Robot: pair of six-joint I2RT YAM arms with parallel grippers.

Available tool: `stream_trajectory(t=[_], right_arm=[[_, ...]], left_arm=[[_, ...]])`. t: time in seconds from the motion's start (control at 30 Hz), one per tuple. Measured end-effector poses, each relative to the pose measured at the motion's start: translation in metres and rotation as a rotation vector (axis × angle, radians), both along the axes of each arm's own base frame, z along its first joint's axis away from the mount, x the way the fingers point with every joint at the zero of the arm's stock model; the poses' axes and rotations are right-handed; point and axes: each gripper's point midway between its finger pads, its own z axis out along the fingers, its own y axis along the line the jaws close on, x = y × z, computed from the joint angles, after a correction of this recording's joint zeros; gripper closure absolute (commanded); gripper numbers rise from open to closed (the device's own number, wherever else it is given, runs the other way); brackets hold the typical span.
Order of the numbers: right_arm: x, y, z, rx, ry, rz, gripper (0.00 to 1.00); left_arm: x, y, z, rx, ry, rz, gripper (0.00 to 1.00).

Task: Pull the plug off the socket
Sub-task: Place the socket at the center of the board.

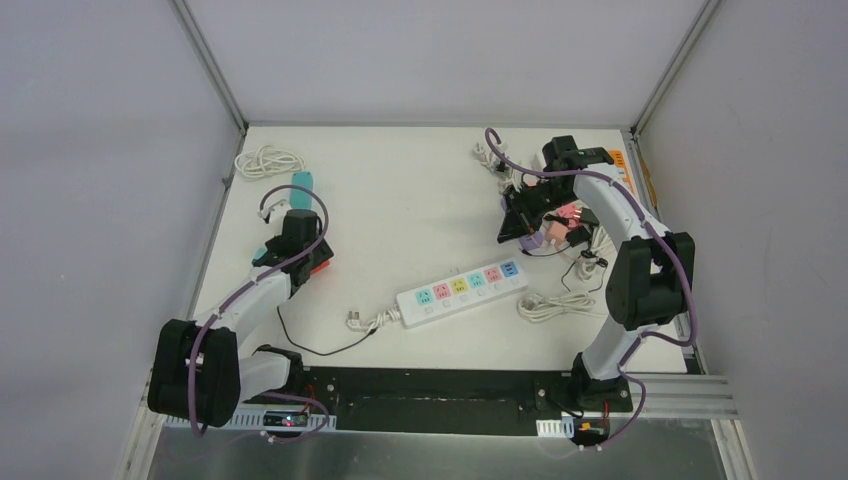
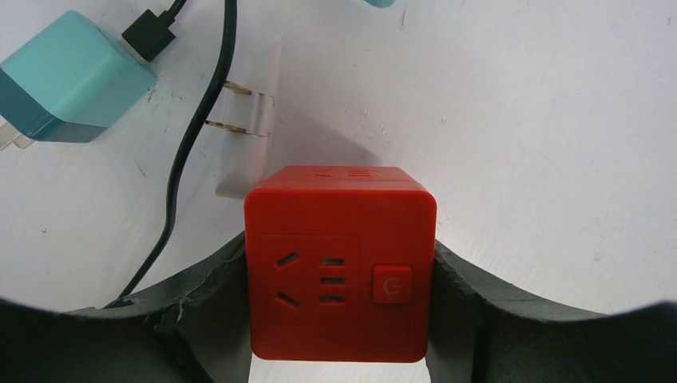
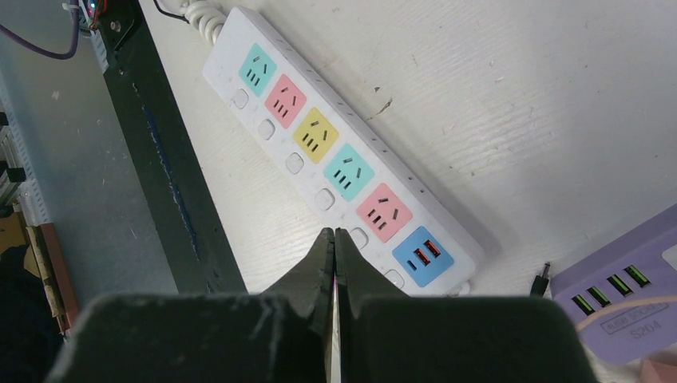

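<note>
Gripped the red cube socket [image 2: 339, 239] in the left gripper [image 2: 339, 311]. Found the white plug [image 2: 254, 114] loose just beyond it, prongs bare: judged the pull done, only release left. Saw the right gripper [image 3: 333, 239] closed, empty, well right of it.

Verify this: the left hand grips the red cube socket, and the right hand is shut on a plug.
The right hand is shut, but on nothing: its fingertips meet with no plug between them, as the right wrist view shows. The left hand does grip the red cube socket.
</note>
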Motion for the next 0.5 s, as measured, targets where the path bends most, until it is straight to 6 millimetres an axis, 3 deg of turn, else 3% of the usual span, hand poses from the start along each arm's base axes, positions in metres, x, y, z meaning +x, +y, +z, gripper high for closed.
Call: stream_trajectory(t=[0.03, 0.3, 0.5], right_arm=[[0.000, 0.000, 0.000, 0.000, 0.000, 0.000, 1.00], [0.000, 0.000, -0.002, -0.002, 0.008, 0.000, 1.00], [0.000, 0.000, -0.003, -0.002, 0.009, 0.000, 1.00]], left_arm=[[0.001, 0.002, 0.000, 0.002, 0.000, 0.013, 0.97], [0.000, 0.010, 0.000, 0.025, 0.001, 0.063, 0.46], [-0.004, 0.012, 0.000, 0.030, 0.014, 0.077, 0.27]])
